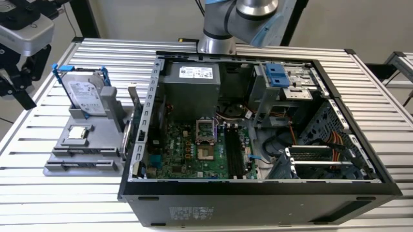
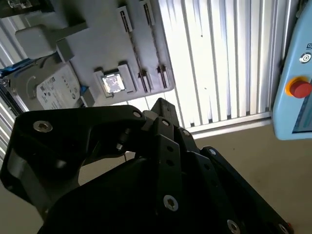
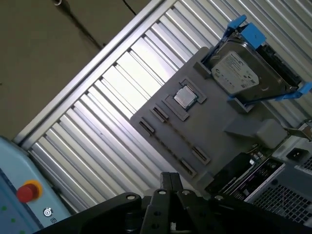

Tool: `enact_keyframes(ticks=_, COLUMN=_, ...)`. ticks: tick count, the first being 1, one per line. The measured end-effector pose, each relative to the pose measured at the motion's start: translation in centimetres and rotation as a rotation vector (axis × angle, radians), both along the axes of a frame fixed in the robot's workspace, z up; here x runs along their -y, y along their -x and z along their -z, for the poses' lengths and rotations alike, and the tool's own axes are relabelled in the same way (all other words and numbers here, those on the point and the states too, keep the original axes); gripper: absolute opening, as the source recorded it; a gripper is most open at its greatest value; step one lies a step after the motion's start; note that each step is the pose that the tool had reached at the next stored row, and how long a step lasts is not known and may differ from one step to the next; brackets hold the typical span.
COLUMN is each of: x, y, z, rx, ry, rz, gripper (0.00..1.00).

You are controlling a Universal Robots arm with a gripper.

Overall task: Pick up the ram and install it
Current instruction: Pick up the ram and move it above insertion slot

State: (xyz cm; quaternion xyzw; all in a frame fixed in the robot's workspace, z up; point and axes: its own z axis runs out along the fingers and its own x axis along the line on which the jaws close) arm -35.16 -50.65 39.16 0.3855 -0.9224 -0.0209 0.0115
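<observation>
Exterior view: an open computer case [image 1: 258, 205] stands on a slatted table [image 1: 58, 203]. It holds a circuit board [image 1: 184, 154] with long black slots [image 1: 233, 150]. Beside it, a gray tray [image 1: 65, 162] carries 1 hard drive [image 1: 84, 92] on edge and 1 square chip [image 1: 79, 131]. The ram [image 1: 133, 104] appears to be the thin sticks edge-up in the tray's two long holders, too small to confirm. In both wrist views the gripper [image 3: 169, 176] [image 2: 161, 103] points toward the tray, clear of it, jaws pressed together and empty. A blue pendant [image 2: 295, 63] is cut off at the frame edge.
</observation>
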Motion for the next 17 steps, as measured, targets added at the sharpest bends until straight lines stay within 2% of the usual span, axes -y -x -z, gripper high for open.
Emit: enact_keyframes(ticks=17, x=0.00, y=0.00, z=0.00, rx=0.0000, ry=0.0000, rz=-0.218, gripper=0.00)
